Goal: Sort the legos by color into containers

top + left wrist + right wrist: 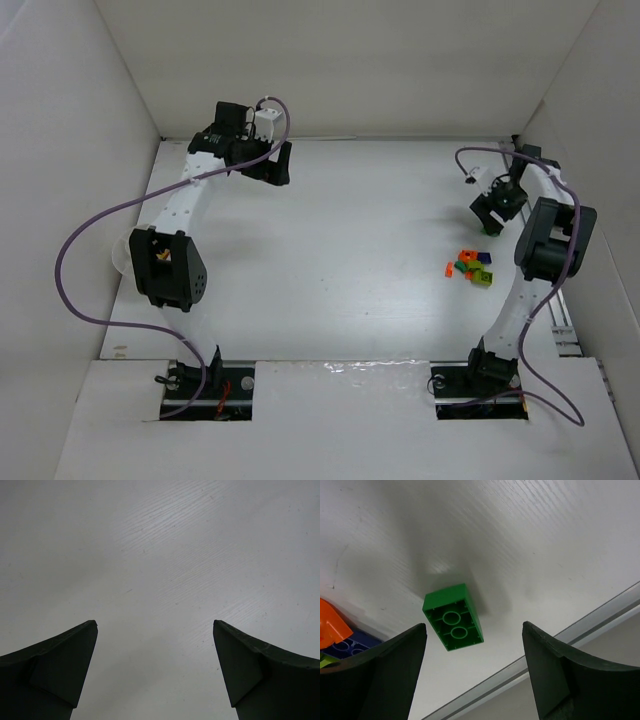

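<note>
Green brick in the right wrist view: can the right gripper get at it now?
Probably yes: the right gripper hangs open over the green brick, which lies clear of the other bricks.

Right gripper: one lego brick sits ahead of it, in line with the gap between the fingers. It is nearer the left finger and touches neither. The other legos are heaped together beyond the left finger. A rail runs beyond the right finger.
</note>
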`<state>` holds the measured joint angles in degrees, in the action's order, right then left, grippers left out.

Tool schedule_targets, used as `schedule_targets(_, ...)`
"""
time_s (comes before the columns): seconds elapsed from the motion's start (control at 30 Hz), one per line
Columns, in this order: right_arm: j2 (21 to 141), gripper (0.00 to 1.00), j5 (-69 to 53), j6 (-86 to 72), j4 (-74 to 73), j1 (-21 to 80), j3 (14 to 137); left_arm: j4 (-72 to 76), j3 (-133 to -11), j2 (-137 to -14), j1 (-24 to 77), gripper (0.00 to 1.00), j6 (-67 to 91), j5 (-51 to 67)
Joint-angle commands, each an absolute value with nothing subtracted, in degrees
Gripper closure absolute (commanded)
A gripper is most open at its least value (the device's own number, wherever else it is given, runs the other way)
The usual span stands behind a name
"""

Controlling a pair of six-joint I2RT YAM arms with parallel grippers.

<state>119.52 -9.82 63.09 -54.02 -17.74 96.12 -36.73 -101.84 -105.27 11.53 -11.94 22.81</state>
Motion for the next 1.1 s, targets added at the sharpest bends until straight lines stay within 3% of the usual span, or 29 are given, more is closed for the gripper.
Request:
schedule_targets(0.0, 120.7, 0.18, -9.2, 64.5, -55.6, -16.6, 98.8, -37.1, -104.3, -104.5, 11.7, 0.0, -12.0, 22.1)
schedule_targets(0.3, 122.3, 0.3, -6.9, 64.5, -57.3, -16.1, 98.8, -37.1, -104.3, -105.0, 11.7, 0.0, -12.0, 21.6)
schedule_targets(0.47, 122.8, 0.51, -5.8, 64.5, -57.8, -16.1, 98.8, -35.8, -103.7, -105.0, 11.7, 0.0, -10.5, 21.6)
schedule_targets(0.67, 121.5, 0.76, -9.6, 59.9, -58.4, -15.4, 100.4, -33.9, -99.6, -103.2, 8.2, 0.01, -7.1, 31.4)
schedule_targets(0.83, 117.1, 0.81, -20.3, 50.8, -59.1, -7.5, 105.3, -29.1, -94.1, -99.9, 5.9, 0.01, -2.2, 43.0)
schedule_targets(1.07, 118.1, 0.89, -30.1, 29.0, -57.1, 12.1, 120.0, -22.5, -93.3, -98.5, 5.9, 0.01, 7.5, 51.1)
